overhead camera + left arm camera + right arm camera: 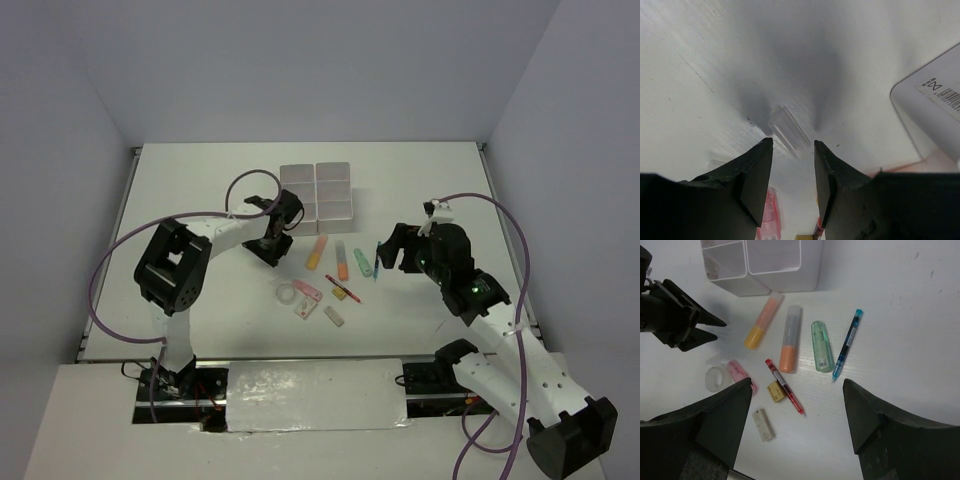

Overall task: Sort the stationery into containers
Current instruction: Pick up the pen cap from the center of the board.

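- L fingers (767, 147) half open, straddling clear plastic piece (787, 131), not pinched yet.
- R fingers (740, 400) wide open, empty.
- Piece prob. light, stiff, slick; grip across narrow sides.

Left wrist view: a small clear thing (789, 131) lay on the table (700, 60) just past the tips of the left gripper (793, 143), too blurred to name. Only one corner of the containers (932, 107) showed, cut off by the right edge. A pink item (769, 220) and a red pen (816, 231) ran off the bottom edge, partly hidden by the fingers (752, 180).

Right wrist view: the containers were cut by the top edge, and the pink item's near end lay behind a finger of the right gripper (797, 381).

Top view: a pale block (335, 317) toward the table's near edge was too small to identify.
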Robot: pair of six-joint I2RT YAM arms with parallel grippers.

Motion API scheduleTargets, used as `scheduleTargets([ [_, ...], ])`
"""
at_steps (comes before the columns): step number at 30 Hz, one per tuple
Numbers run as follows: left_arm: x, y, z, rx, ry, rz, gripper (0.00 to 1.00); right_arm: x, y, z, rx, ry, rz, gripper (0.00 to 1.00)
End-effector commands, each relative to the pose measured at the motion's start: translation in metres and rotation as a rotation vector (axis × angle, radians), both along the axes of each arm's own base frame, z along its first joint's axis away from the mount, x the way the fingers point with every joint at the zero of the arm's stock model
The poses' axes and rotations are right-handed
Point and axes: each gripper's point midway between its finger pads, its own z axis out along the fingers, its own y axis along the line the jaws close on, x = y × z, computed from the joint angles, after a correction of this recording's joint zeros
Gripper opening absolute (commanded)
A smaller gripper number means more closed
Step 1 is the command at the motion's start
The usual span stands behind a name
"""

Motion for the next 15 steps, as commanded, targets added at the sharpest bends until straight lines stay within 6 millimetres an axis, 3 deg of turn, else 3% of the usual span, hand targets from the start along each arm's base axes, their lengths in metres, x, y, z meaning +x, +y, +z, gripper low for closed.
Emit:
scheduleTargets([
  [1, -0.009, 0.002, -0.004, 0.012, 0.024, 0.026, 0.51, 0.005, 0.002, 0.011, 0.020, -0.061, 0.008, 0.81],
  [10, -0.009, 0.006, -0.014, 0.042, 0.037, 0.041, 0.48, -0.001, 0.004, 0.022, 0.042, -0.100, 0.031, 0.81],
  [15, -0.012, 0.004, -0.021, 0.033, 0.048, 0.040, 0.35, -0.001, 0.005, 0.023, 0.043, -0.103, 0.034, 0.81],
])
